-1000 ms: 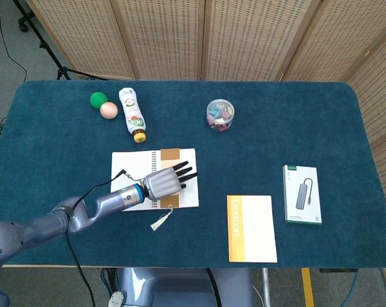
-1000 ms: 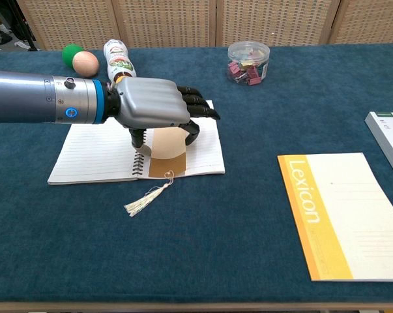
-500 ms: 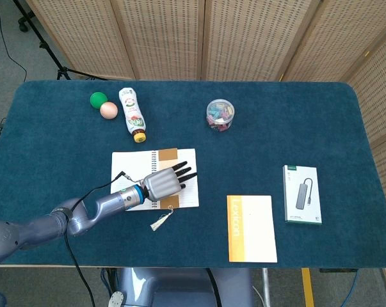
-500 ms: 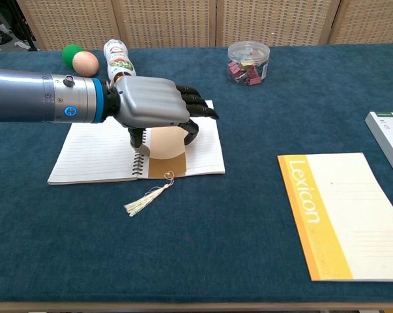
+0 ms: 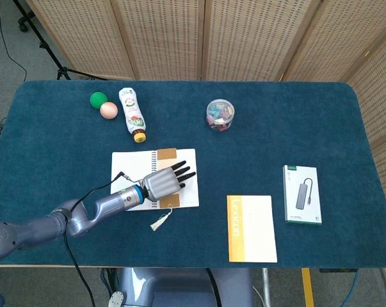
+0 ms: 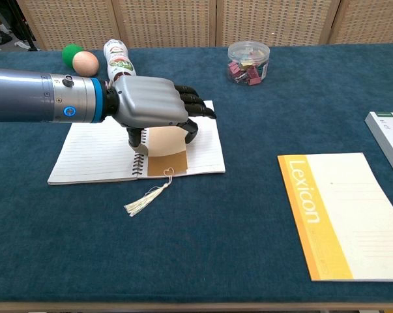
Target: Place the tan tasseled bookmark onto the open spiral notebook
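The table (image 5: 64, 147) wears a deep teal cloth. On it the notebook (image 6: 98, 153) shows white pages ruled with fine grey lines, and the bookmark (image 6: 165, 160) is tan, its tassel (image 6: 146, 201) cream. The left hand (image 6: 150, 107) is silver-grey with black fingers (image 6: 197, 107) — a blue ring at the wrist. One ball (image 5: 98, 99) is green, the other (image 5: 109, 110) peach. The booklet (image 6: 343, 212) is pale cream with an orange-yellow band (white lettering). Behind, the screens (image 5: 199, 38) are beige with a fine dotted weave.
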Robot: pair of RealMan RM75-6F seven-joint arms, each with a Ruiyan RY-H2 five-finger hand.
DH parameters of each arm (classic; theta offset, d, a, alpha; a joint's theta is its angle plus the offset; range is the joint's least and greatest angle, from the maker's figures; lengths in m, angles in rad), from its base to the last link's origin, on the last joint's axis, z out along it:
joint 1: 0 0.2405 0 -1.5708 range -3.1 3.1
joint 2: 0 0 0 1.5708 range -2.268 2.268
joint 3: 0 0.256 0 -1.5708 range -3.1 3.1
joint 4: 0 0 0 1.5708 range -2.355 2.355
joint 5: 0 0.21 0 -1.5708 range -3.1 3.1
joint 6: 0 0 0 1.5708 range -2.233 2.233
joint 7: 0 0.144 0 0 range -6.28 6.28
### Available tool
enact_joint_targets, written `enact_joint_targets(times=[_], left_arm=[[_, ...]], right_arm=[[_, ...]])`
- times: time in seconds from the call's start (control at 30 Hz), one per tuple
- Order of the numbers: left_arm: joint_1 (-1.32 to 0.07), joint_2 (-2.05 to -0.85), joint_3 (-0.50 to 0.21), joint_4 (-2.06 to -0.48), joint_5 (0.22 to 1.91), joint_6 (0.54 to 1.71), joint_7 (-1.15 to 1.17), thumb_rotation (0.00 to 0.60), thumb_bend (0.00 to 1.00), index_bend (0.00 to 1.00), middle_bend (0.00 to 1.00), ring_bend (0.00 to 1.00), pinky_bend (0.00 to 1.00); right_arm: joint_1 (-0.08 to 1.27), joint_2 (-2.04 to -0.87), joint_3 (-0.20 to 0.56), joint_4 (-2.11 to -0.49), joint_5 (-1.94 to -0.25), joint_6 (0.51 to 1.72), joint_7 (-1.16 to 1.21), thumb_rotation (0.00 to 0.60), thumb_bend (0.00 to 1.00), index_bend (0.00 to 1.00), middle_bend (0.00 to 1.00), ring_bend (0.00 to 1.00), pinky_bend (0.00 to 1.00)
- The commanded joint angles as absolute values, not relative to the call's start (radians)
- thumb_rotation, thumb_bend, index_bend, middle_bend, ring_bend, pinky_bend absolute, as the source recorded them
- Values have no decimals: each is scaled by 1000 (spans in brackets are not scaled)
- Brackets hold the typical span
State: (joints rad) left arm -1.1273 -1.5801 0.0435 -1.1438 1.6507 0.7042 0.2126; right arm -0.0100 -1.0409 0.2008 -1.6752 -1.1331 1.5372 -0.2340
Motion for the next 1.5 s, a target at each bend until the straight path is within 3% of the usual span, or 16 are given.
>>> enact_joint_targets(times=[0.03, 0.93, 1.23, 1.5], left_arm=[[-1129, -1576, 45, -1150, 1648, 698, 201, 600, 319, 344, 0, 0, 0], [-1127, -1523, 50, -1194, 1665, 734, 183, 600, 286, 274, 0, 0, 0], [-1114, -1438, 52, -1365, 1651, 747, 40, 600, 299, 274, 0, 0, 0], [-1119, -1385, 75, -1470, 1619, 671, 19, 600, 302, 274, 0, 0, 2]], right_arm=[[-10, -1041, 201, -1676, -1133, 1537, -234, 600, 0, 0, 0, 0, 0], [-10, -1044, 197, -1679, -1138, 1540, -240, 600, 0, 0, 0, 0, 0], [-9, -1044, 195, -1679, -1139, 1538, -241, 600, 0, 0, 0, 0, 0], [-9, -1044, 194, -1679, -1141, 1538, -239, 600, 0, 0, 0, 0, 0]])
